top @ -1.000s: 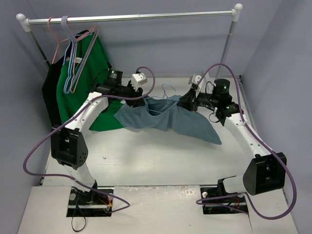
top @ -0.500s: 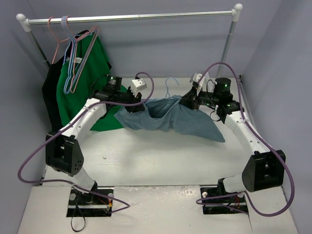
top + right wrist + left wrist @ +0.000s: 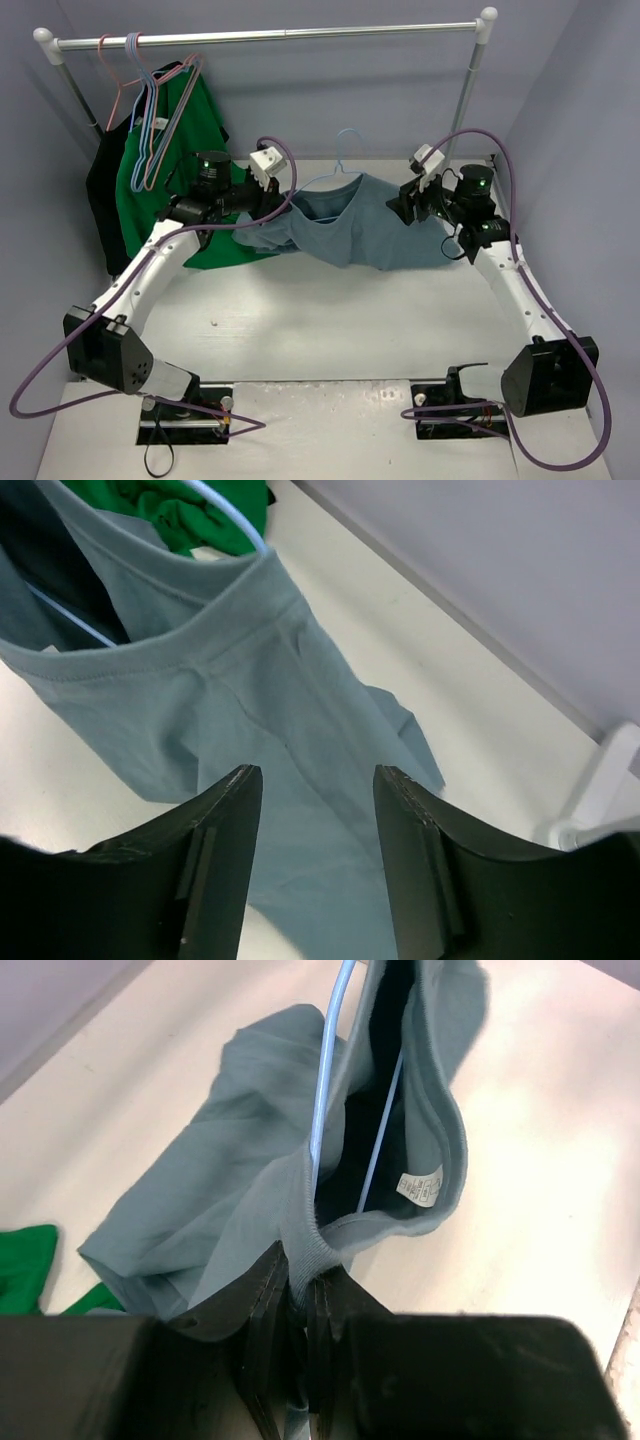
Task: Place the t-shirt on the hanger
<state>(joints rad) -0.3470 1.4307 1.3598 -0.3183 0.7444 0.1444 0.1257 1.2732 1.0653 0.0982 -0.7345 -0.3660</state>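
The grey-blue t-shirt [image 3: 350,228] hangs bunched between the two arms above the table, its lower edge drooping to the surface. The light-blue wire hanger [image 3: 322,180] runs inside the neck opening, its hook standing up behind. My left gripper [image 3: 286,205] is shut on the ribbed collar; in the left wrist view the gripper [image 3: 298,1278] pinches that collar of the t-shirt [image 3: 230,1160], with the hanger [image 3: 325,1100] wire passing into the neck. My right gripper [image 3: 402,205] is open over the right part of the shirt. In the right wrist view the gripper [image 3: 315,780] hovers over the t-shirt [image 3: 250,680] with nothing between its fingers.
A metal rail [image 3: 270,37] spans the back on two posts. At its left end hang pink hangers [image 3: 150,125], a bright green shirt [image 3: 195,130] and a black garment [image 3: 103,185]. Grey walls close in on both sides.
My right gripper has opened, let go of the shirt and drawn back to the right. The left gripper closed on the collar and pulled up. The hanger's hook now stands higher.
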